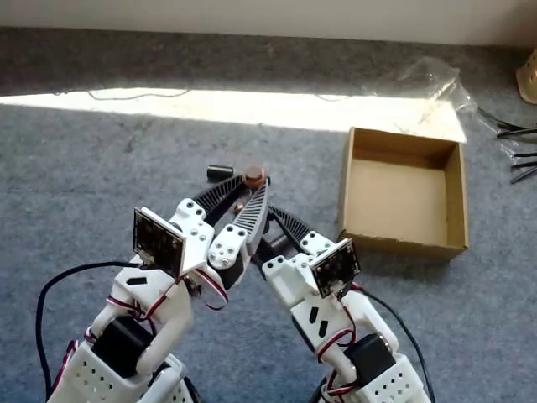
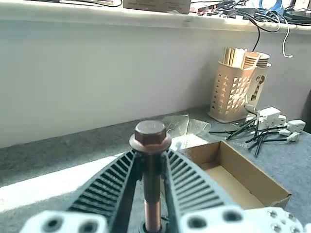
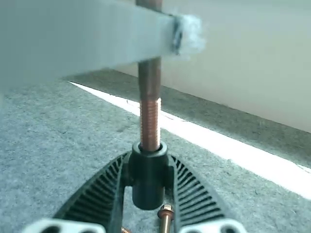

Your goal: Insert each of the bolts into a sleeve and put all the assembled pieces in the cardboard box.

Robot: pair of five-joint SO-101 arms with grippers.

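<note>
Left jaws pinch the bolt point(image 2: 151, 174) on its plain shank just under the flanged hex head, bolt upright. Right jaws pinch a black sleeve point(image 3: 147, 177) round its barrel, w/ the bolt's threaded tip at the sleeve's mouth, poss. just inside; can't tell how deep. Handling, as a judgement: bolt is metal, stiff, small but dense, and the smooth shank is prob. slippery even in ribbed jaws, so a grip high on the shank keeps the thread free. Sleeve looks like light rigid plastic, round, apt to twist or roll, so hold it across the body w/ the bore unblocked. Right wrist view gives the tip-to-bore line-up, plus a spare bolt point(image 3: 165, 216) lying on the grey surface under the sleeve. Left wrist view gives the head instead, w/ the cardboard box point(image 2: 233, 174) at 4 o'clock of it. High view adds a loose sleeve point(image 1: 220, 171) near the head at 10 o'clock, and the box well apart at 3 o'clock.
</note>
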